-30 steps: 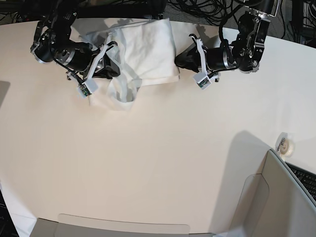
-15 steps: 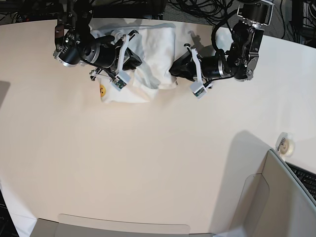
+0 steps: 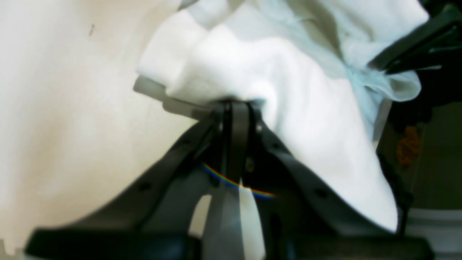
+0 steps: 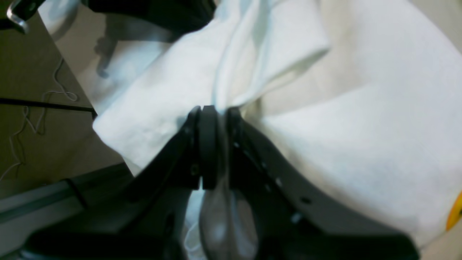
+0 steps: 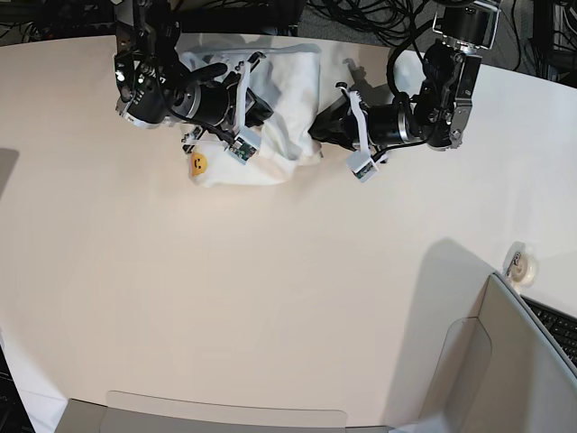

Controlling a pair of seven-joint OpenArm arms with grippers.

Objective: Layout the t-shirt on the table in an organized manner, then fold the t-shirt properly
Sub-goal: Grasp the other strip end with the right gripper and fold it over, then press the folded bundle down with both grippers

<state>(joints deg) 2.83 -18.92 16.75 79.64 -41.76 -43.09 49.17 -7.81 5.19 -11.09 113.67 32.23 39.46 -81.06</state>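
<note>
I have the t-shirt (image 5: 279, 108) bunched near the far edge of the table (image 5: 270, 298), between my two arms. My left gripper (image 3: 236, 104) is pinched closed on a fold of its white cloth, which spills over the right finger. My right gripper (image 4: 211, 110) is likewise clamped on the fabric, apparently a hem, though the blur leaves me unsure.

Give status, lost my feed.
Left hand shut on t-shirt. Right hand shut on it too. Shirt bunched on table. Nothing blocking.
</note>
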